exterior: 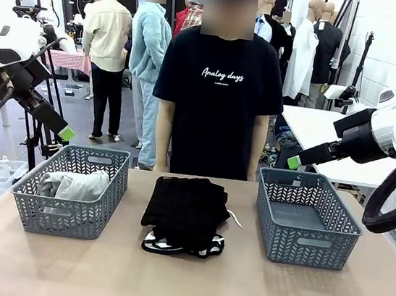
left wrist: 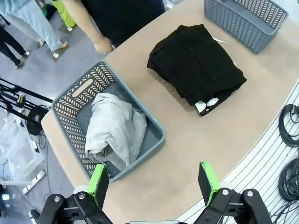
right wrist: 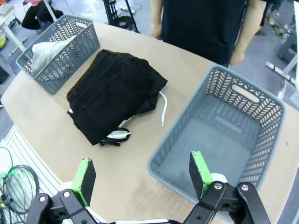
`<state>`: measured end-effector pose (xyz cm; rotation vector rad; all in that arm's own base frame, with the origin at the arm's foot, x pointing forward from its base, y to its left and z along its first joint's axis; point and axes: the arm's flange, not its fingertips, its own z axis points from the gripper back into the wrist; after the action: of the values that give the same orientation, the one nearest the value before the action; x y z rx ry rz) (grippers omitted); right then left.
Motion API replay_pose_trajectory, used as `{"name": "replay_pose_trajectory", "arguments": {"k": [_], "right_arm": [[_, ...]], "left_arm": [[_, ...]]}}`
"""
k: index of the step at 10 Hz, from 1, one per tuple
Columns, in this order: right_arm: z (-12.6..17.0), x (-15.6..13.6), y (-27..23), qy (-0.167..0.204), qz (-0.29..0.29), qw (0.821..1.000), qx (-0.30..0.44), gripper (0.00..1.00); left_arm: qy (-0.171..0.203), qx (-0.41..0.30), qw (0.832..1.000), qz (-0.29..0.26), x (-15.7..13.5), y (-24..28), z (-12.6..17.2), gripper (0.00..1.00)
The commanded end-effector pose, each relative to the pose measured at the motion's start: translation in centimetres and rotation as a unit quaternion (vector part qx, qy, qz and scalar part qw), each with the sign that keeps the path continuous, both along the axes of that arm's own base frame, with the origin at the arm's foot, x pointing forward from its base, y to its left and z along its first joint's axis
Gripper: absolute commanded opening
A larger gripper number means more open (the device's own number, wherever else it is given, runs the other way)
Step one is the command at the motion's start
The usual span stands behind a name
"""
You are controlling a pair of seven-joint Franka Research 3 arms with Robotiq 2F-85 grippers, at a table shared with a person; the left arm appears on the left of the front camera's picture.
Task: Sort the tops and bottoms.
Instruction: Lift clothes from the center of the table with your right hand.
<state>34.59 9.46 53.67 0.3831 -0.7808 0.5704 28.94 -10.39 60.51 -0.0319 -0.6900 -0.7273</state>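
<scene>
Black bottoms (exterior: 184, 206) are stacked at mid-bench (exterior: 237, 292), with white black-piped shorts (exterior: 203, 249) beneath the stack. The grey knit top (exterior: 76, 184) lies in the basket (exterior: 64, 222) left of the stack. A second basket (exterior: 308, 250) stands to its right. The left gripper (left wrist: 153, 173) and right gripper (right wrist: 141, 161) are both spread, raised well apart from the stack.
</scene>
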Motion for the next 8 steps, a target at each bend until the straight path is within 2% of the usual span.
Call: {"name": "replay_pose_trajectory", "arguments": {"k": [1, 3, 4, 6, 8], "right_arm": [[0.0, 0.0, 0.0, 0.000, 0.000, 1.000, 0.000, 1.00], [1.3, 2.4, 1.2, -0.003, -0.035, 0.998, 0.045, 1.00], [1.5, 5.1, 2.7, 0.012, -0.025, 0.998, 0.052, 1.00], [1.0, 11.3, 6.0, 0.069, -0.002, 0.995, 0.075, 1.00], [-1.6, 16.8, 10.2, 0.110, 0.003, 0.992, 0.056, 1.00]], "left_arm": [[-0.003, 0.000, 1.000, -0.001, -0.4, 0.2, 0.1, 1.00], [-0.003, 0.000, 1.000, -0.001, -0.4, 0.2, 0.1, 1.00], [-0.003, 0.000, 1.000, -0.001, -0.4, 0.2, 0.1, 1.00], [-0.003, 0.000, 1.000, -0.001, -0.4, 0.2, 0.1, 1.00], [-0.003, 0.000, 1.000, -0.001, -0.4, 0.2, 0.1, 1.00]]}}
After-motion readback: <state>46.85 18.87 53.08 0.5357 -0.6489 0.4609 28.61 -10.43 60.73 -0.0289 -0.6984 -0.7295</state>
